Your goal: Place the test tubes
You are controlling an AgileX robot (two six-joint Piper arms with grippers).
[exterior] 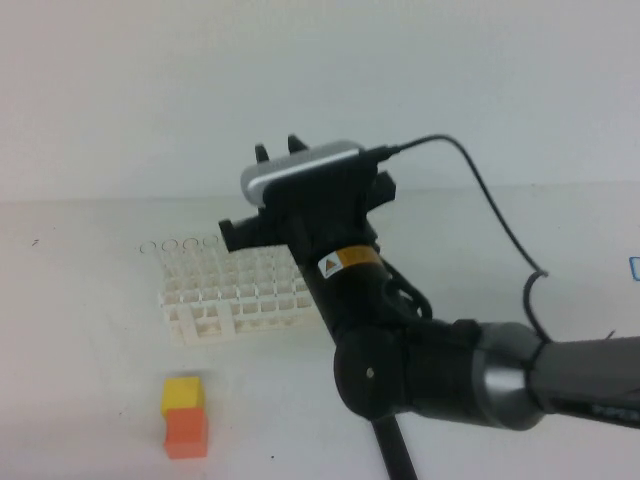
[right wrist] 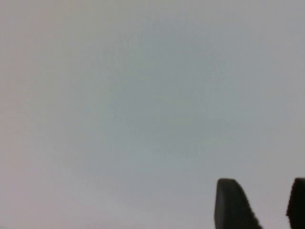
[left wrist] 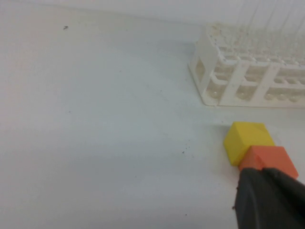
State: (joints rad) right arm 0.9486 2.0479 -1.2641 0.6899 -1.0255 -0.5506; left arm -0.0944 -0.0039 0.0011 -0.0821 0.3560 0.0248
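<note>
**Test tubes faint in the rack, right arm across part of it**

Test tubes stand in the white rack, left of centre in your high view. You get only their pale rims along the rack's far rows. The clear glass blends into the white counter, so you cannot count them. From the left wrist camera they are no more than faint upright streaks above the rack.

Your right arm enters from the lower right of the frame and rises across the middle, covering the rack's right end. The right claw sits upper centre, above the rack's far side and pointing towards the back wall. Its two tips stand apart with nothing between them. The right wrist camera shows those two dark tips against a blank pale surface and nothing else. A black cable loops off the wrist towards the right of the frame.

The left claw shows only in its own wrist camera, as a dark mass cut off by the frame edge and overlapping the orange block. You cannot tell whether it is apart or together.

The orange block touches the yellow block at lower left of the high view, on the near side of the rack. The yellow one is the closer of the two to the rack.
</note>
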